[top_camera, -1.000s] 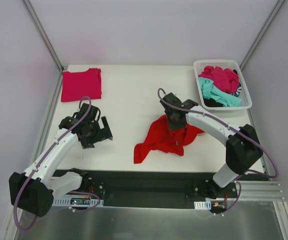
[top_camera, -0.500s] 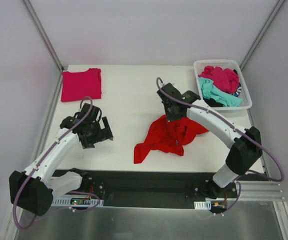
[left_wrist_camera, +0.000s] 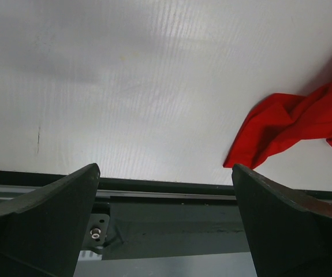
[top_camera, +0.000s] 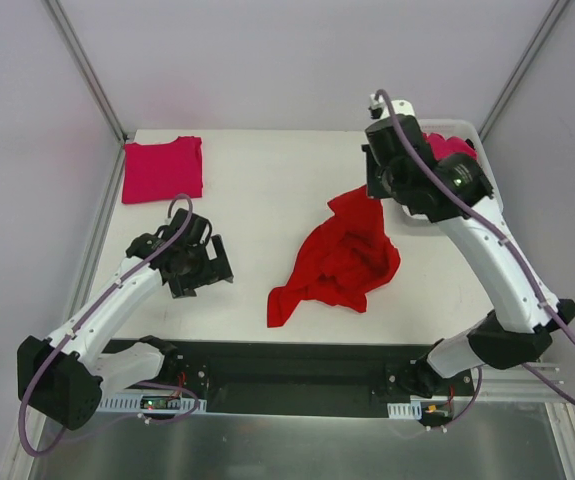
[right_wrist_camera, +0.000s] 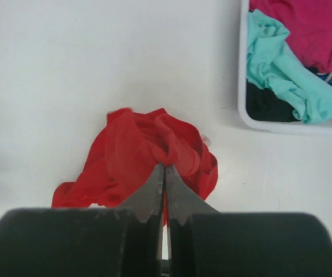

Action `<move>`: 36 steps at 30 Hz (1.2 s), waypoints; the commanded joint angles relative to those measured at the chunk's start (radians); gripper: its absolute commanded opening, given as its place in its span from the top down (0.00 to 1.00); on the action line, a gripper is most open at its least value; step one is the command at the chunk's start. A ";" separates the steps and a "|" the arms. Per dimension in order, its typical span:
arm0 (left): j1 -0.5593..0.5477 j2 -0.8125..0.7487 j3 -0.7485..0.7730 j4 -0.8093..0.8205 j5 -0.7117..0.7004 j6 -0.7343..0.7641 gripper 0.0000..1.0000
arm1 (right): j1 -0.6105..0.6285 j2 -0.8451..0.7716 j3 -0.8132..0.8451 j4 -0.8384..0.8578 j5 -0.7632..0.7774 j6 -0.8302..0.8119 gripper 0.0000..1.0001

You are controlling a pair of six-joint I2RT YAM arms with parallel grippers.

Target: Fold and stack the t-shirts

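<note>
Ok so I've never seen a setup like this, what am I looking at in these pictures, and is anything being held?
Two robot arms are bolted to a white table. One picture looks down from above; the other two come from a camera on each wrist. The right hand is shut on a fold of the crumpled red t-shirt. The left hand is open, empty. A folded pink t-shirt lies far left; a white basket far right holds more shirts.

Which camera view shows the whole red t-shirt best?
The top external view: the red t-shirt shows whole there, crumpled, its far end lifted. The right wrist view shows most of it, pinched in the right gripper, which hides its near part. The left wrist view shows only one end.
</note>
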 commanded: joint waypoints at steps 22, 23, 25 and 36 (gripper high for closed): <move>-0.063 0.035 0.049 -0.008 -0.048 -0.032 0.01 | 0.076 0.063 -0.536 0.163 -0.216 0.061 0.99; -0.063 0.037 0.049 -0.010 -0.048 -0.032 0.01 | 0.099 0.103 -0.523 0.164 -0.226 0.060 0.99; -0.063 0.035 0.047 -0.008 -0.050 -0.032 0.01 | 0.127 0.143 -0.483 0.169 -0.243 0.060 0.99; -0.066 0.032 0.044 -0.013 -0.054 -0.026 0.01 | 0.159 0.289 -0.438 0.207 -0.252 0.050 0.64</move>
